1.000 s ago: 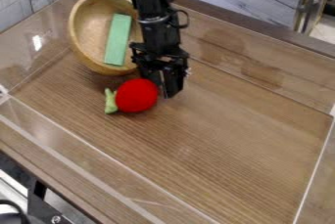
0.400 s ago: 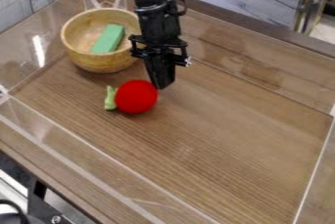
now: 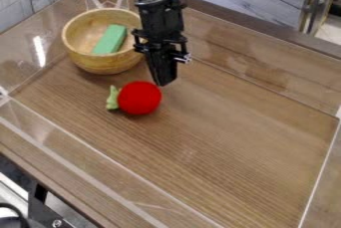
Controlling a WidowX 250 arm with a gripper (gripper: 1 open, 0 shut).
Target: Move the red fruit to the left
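Note:
The red fruit [image 3: 140, 98], a small round bright red toy with a green leafy stem [image 3: 112, 100] on its left, lies on the wooden table. My gripper [image 3: 163, 79] points steeply down just behind and to the right of it. Its fingers are pressed together with nothing visible between them. The fingertips hover at the fruit's upper right edge; I cannot tell whether they touch it.
A wooden bowl [image 3: 83, 58] stands at the back left and holds a flat green block [image 3: 112, 40]. A clear raised rim [image 3: 54, 137] runs around the table. Bare wood stretches to the right and the front.
The jaws have closed from open to shut, without the fruit between them. The fruit stays where it was. The bowl, tipped a second ago, now sits level with the block lying in it.

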